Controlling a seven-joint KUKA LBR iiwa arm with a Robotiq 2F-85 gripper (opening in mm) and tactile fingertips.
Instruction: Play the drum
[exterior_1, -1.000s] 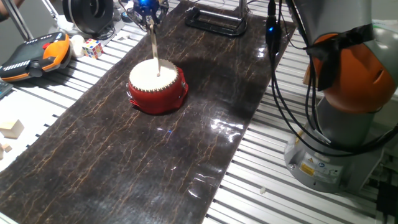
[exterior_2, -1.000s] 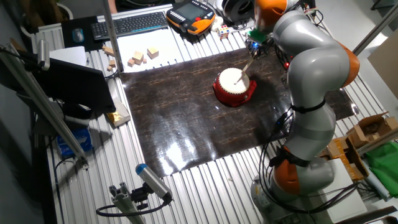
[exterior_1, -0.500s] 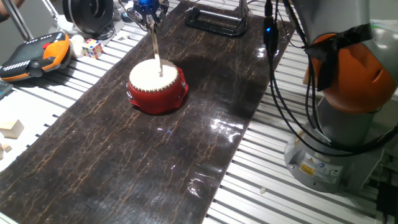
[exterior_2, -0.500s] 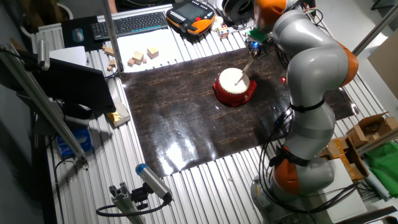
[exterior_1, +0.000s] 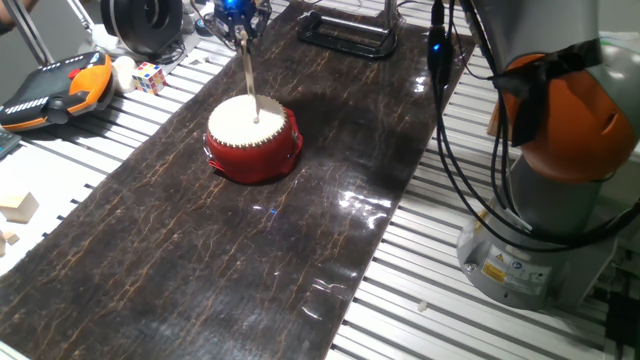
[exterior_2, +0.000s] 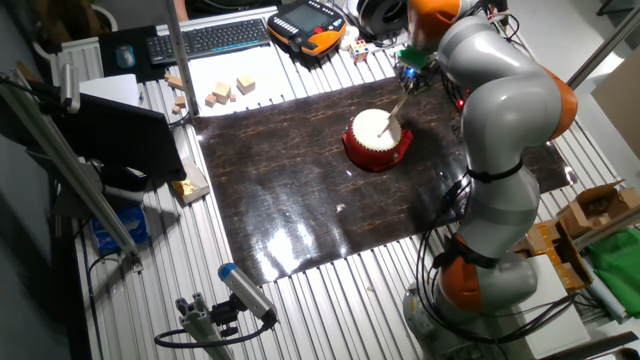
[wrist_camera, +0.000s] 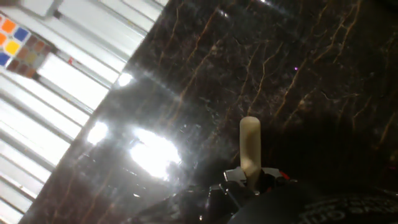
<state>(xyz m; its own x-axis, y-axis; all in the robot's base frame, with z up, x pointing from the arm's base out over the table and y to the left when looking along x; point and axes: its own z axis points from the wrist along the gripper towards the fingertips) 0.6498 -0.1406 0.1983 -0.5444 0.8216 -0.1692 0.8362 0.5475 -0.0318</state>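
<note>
The drum (exterior_1: 252, 141) is small and squat, with a red body and a cream-white skin top; it sits on the dark marbled mat (exterior_1: 300, 230). It also shows in the other fixed view (exterior_2: 377, 138). My gripper (exterior_1: 240, 30) is above and behind the drum, shut on a thin pale wooden stick (exterior_1: 249, 82). The stick slants down and its tip rests on or just over the skin. In the hand view the stick's end (wrist_camera: 250, 148) pokes out between the jaws; the drum is out of that view.
An orange-and-black teach pendant (exterior_1: 55, 88) and a colour cube (exterior_1: 149, 76) lie at the left. Wooden blocks (exterior_1: 18, 208) lie at the left edge. A black frame (exterior_1: 348, 32) stands at the mat's far end. The arm's base (exterior_1: 550, 200) and cables are on the right.
</note>
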